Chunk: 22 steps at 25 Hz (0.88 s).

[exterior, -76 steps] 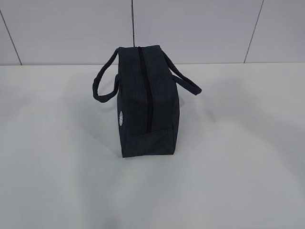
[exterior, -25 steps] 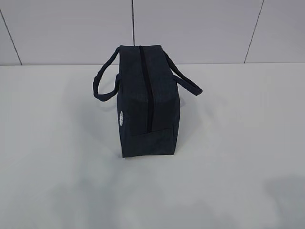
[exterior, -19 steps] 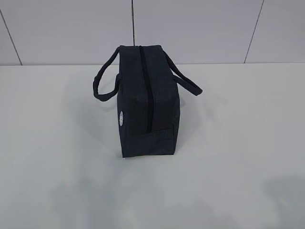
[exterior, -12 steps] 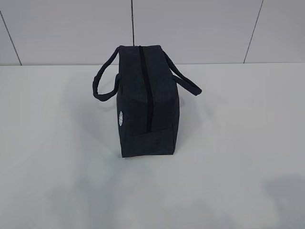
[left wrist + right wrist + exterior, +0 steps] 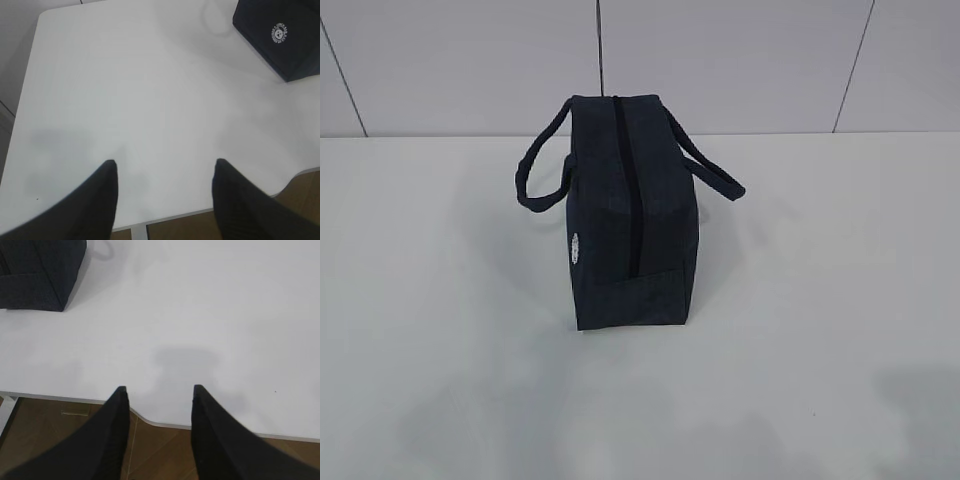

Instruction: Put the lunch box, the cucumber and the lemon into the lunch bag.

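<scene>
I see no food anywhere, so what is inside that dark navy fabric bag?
Cannot tell: the dark navy fabric bag has its top zipper closed, hiding the interior. Only the white table surrounds it.

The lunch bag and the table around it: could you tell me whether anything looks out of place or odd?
Nothing is spilled, torn or askew. The lunch bag stands upright on the white table, its zipper apparently closed and both handles drooping sideways. Oddly, though, no lunch box, cucumber or lemon appears in any view.

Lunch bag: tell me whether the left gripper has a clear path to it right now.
Probably yes. The left gripper hangs open over the near table edge, and only bare white table lies between it and the lunch bag. The bag's zipper looks closed, though.
</scene>
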Tool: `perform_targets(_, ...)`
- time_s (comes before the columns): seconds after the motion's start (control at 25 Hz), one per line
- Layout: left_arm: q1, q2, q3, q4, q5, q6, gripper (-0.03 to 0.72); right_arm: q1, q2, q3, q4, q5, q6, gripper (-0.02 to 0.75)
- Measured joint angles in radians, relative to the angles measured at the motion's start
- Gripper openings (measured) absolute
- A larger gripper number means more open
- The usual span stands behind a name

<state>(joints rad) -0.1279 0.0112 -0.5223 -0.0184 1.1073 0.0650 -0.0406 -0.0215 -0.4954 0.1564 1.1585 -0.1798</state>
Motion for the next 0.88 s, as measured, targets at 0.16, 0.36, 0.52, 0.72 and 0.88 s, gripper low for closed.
perform_targets(0.16,0.000,0.000,0.000,0.000,0.000,0.000,0.435,0.000,0.000,0.000,0.000,0.000,0.000,0.321)
perform_targets(0.36,0.000,0.000,0.000,0.000,0.000,0.000,0.435,0.000,0.000,0.000,0.000,-0.001,0.000,0.321)
perform_targets(0.52,0.002,0.000,0.000,0.000,0.000,0.000,0.435,0.000,0.000,0.000,0.000,-0.001,0.000,0.321)
perform_targets(0.72,0.002,0.000,0.000,0.000,-0.001,0.000,0.435,0.000,0.000,0.000,0.000,-0.001,0.000,0.321)
perform_targets(0.88,0.002,0.000,0.000,0.000,-0.001,0.000,0.435,0.000,0.000,0.000,0.000,-0.001,0.000,0.321)
